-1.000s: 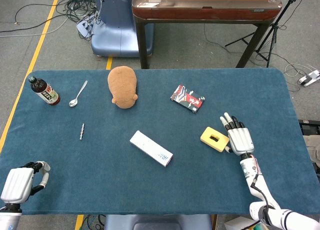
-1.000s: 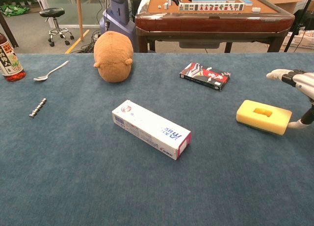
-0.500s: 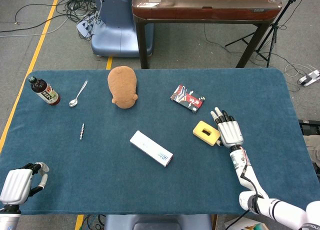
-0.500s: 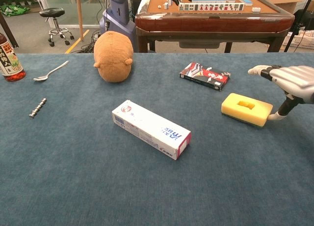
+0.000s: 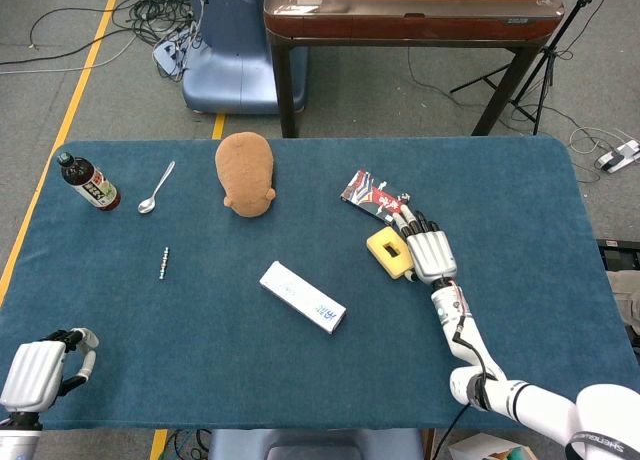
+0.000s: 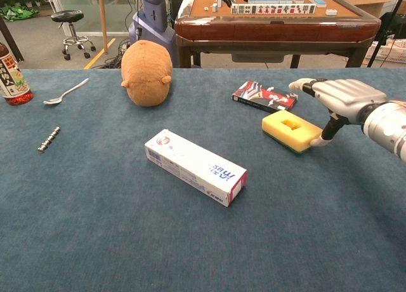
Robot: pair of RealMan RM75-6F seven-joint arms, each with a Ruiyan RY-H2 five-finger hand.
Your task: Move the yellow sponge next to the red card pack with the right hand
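The yellow sponge, with a rectangular hole in its top, lies flat on the blue table just in front of the red card pack, a narrow gap apart. My right hand is at the sponge's right end with fingers stretched out flat; its thumb touches that end and the fingertips reach toward the pack. It holds nothing. My left hand hovers over the table's near left corner, fingers curled in and empty.
A white toothpaste box lies mid-table, left of the sponge. A brown plush toy, a spoon, a small metal bolt and a sauce bottle sit on the left half.
My right hand has swept left and away from me, pushing the sponge from the right side of the table up to the card pack. The left hand has barely moved.
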